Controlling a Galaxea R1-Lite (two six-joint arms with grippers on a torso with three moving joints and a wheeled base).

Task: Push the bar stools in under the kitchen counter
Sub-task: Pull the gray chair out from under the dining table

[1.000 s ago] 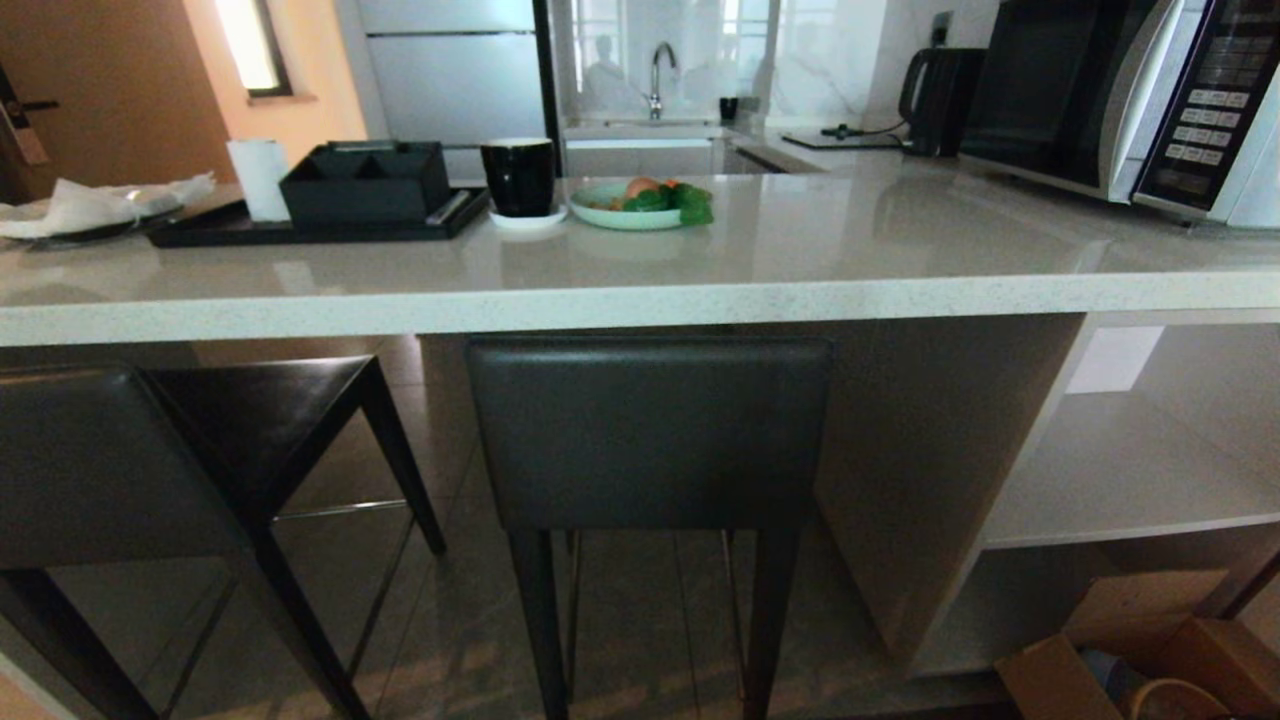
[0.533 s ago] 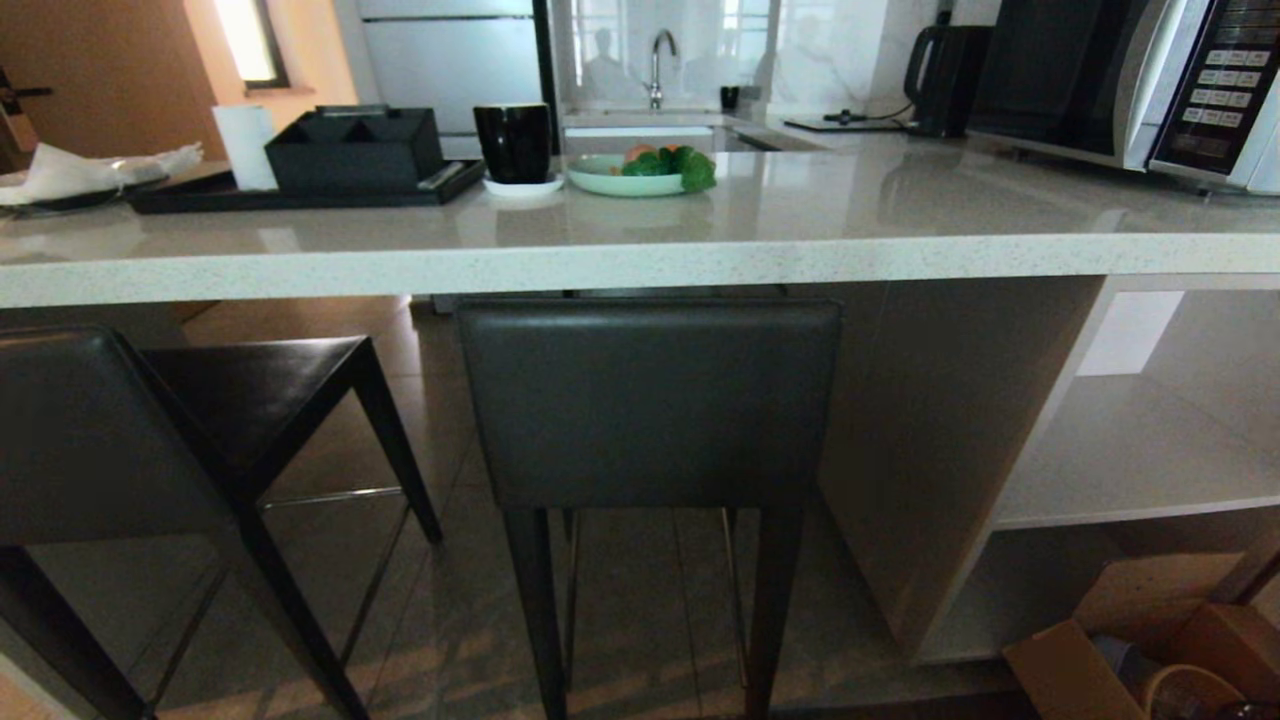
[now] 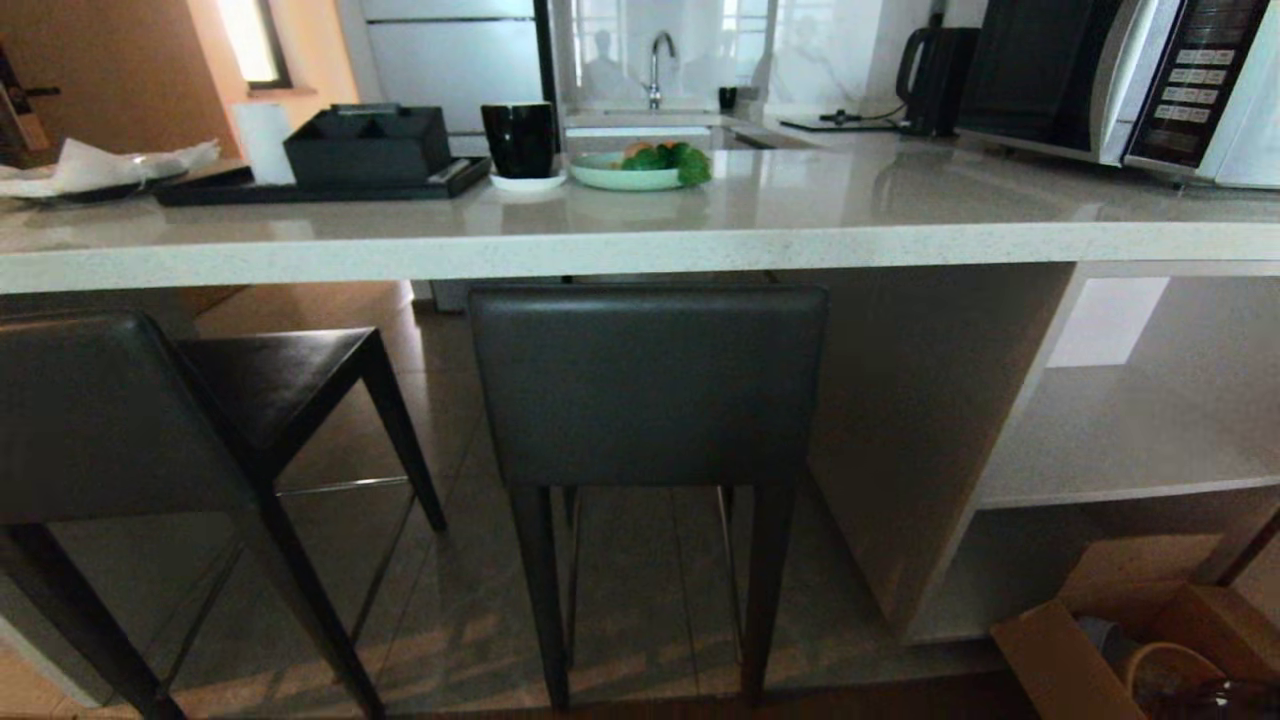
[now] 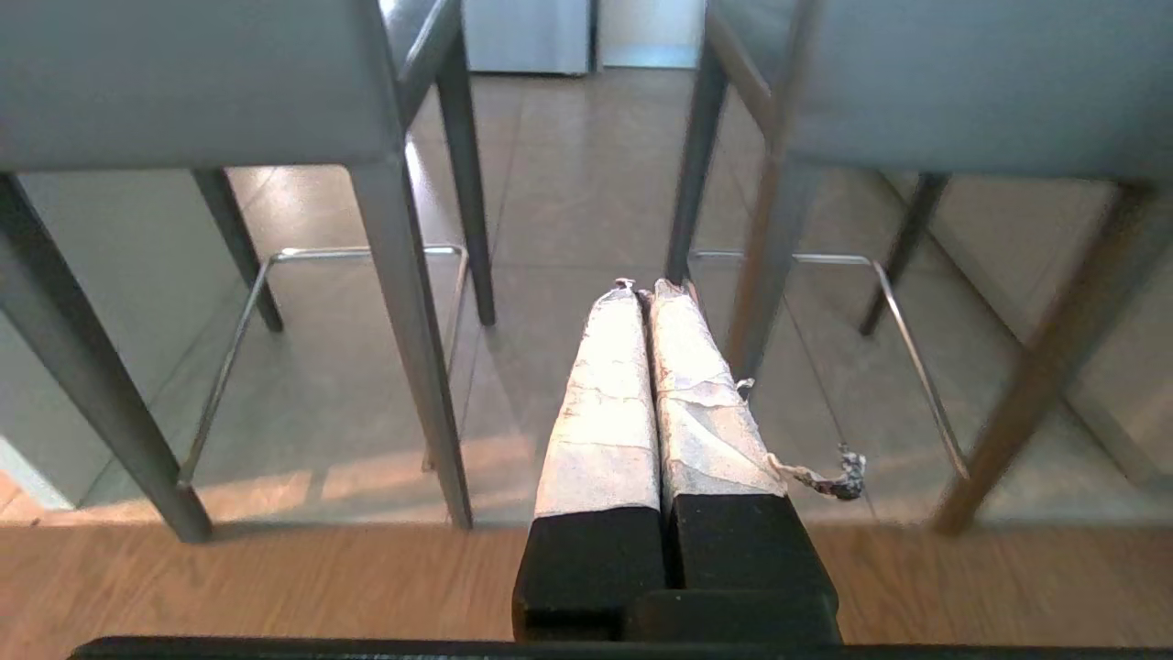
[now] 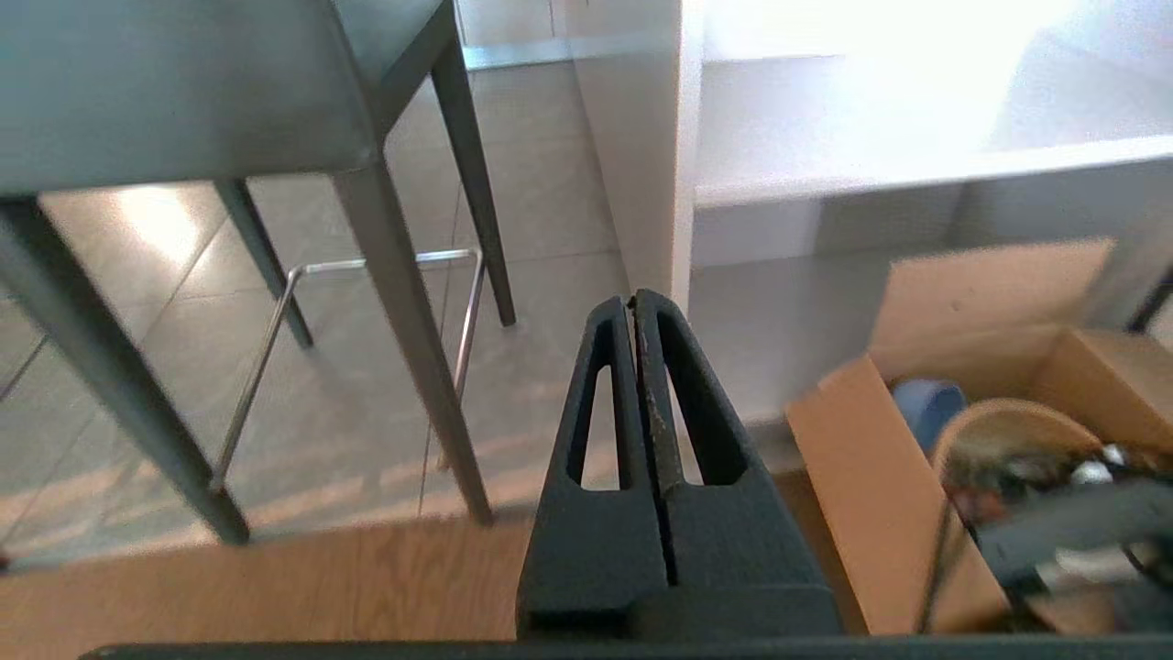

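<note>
Kitchen tiles run beneath a long pale speckled stone table (image 3: pixel 640 250), whose matching side panel (image 3: pixel 930 440) stands just right of the middle stool, with open shelves (image 3: pixel 1130 480) beyond it. Two dark leather bar stools face the table: the middle stool (image 3: pixel 648 385) sits square with its backrest just below the slab's front edge, while the left stool (image 3: pixel 110 420) stands angled, its seat only partly under the slab. On the table rest a black tray (image 3: pixel 230 190) with a black box, a black cup (image 3: pixel 519 140), a pale plate of vegetables (image 3: pixel 625 175) and a microwave (image 3: pixel 1110 80) at the far right. A cardboard box (image 3: pixel 1110 640) sits on the floor by the shelves. The left tool (image 4: pixel 641 293), its fingers wrapped in pale tape, is fully closed on nothing and hangs low over the wooden floor, pointing between the two stools without touching either. The right tool (image 5: pixel 634 302) is likewise pressed shut and empty, aimed at the side panel's foot, apart from the stool leg (image 5: pixel 408 312) beside it.
</note>
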